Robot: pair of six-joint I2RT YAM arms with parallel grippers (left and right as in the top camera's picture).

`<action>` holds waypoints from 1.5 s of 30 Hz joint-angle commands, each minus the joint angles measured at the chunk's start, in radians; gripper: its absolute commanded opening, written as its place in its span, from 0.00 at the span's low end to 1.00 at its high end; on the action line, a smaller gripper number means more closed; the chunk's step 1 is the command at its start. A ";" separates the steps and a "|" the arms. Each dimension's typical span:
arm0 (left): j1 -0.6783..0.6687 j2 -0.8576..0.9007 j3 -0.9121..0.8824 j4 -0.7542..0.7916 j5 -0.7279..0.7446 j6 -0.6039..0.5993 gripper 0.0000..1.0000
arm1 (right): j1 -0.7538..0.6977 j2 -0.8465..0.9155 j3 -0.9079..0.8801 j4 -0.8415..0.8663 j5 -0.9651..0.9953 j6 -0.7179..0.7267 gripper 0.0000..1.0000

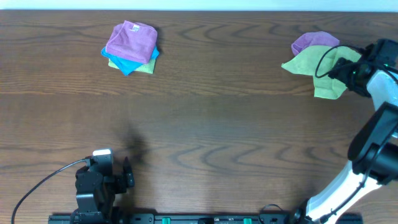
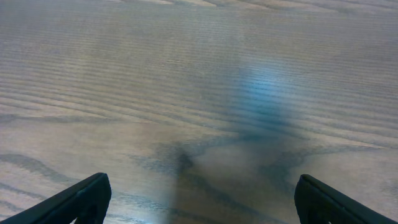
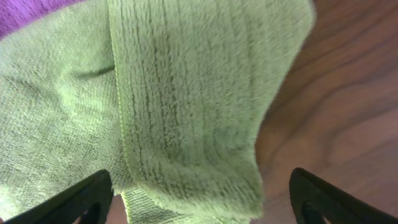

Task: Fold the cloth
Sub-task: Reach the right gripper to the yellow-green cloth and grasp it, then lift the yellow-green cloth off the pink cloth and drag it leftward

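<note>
Overhead, right arm point(image 1: 375, 132) stretches over green cloth point(image 1: 305, 62), jaws spread.

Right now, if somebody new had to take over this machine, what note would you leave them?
Left gripper: open and empty, over bare table, close to its own base.
Right gripper: open, its fingers either side of the green cloth, not gripping it.
Things: the green cloth lies crumpled at the far right, partly over a purple cloth. A neat stack of three folded cloths sits at the far left.
Done: apparently that stack.
Left: fold the green cloth, and probably the purple one after it.
</note>
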 commanded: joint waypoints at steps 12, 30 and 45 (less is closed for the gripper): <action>-0.002 -0.006 -0.008 -0.067 -0.021 0.019 0.95 | -0.004 0.032 0.018 0.016 -0.005 -0.039 0.01; -0.002 -0.006 -0.008 -0.067 -0.021 0.019 0.96 | 0.079 -0.299 0.018 -0.202 -0.006 -0.147 0.01; -0.002 -0.006 -0.008 -0.067 -0.021 0.019 0.95 | 0.349 -0.597 0.018 -0.403 -0.031 -0.161 0.01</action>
